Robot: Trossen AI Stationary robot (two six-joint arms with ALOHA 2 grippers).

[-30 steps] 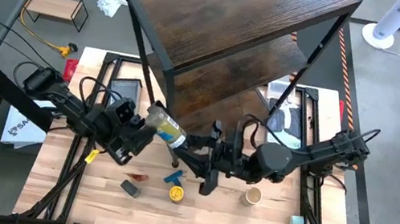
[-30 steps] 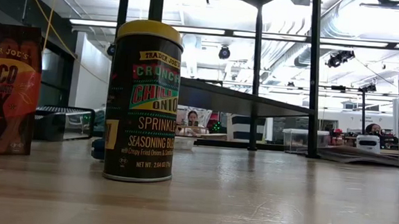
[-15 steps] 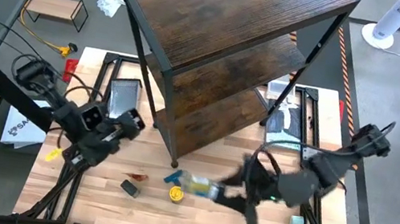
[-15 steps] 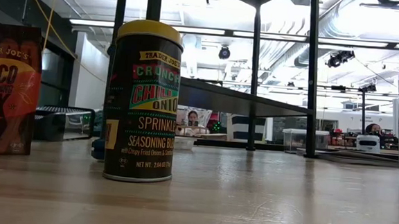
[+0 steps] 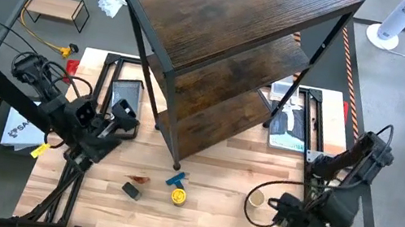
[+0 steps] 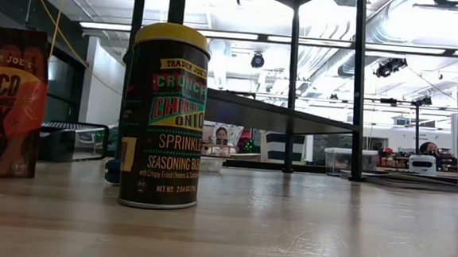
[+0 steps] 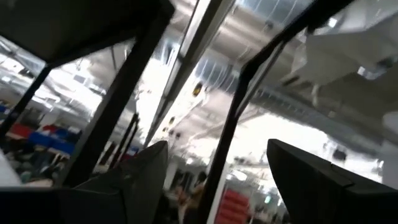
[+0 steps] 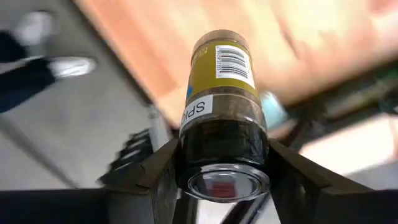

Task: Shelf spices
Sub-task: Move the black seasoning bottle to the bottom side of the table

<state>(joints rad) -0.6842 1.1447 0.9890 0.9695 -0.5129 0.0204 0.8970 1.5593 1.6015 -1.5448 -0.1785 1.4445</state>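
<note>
The left gripper [image 5: 124, 113] hangs over the table's left side, its fingers [image 7: 134, 180] apart and holding nothing, just left of the shelf [image 5: 238, 45]; I judge it is waiting. On the table near the front lie a reddish packet [image 5: 140, 178], a small grey box [image 5: 131, 191], a blue plastic piece [image 5: 176, 180] and a yellow-lidded jar [image 5: 179, 196], upright, its label reading chili onion seasoning. Further right stands a tan-lidded jar [image 5: 256, 199]. At the near right corner the right gripper [image 5: 288, 219] has its fingers clamped on a black-lidded jar [image 8: 222, 118] by the lid end, brown spice showing through the glass; probably gripped so for carrying to the shelf. The visible shelf boards show no spices.
</note>
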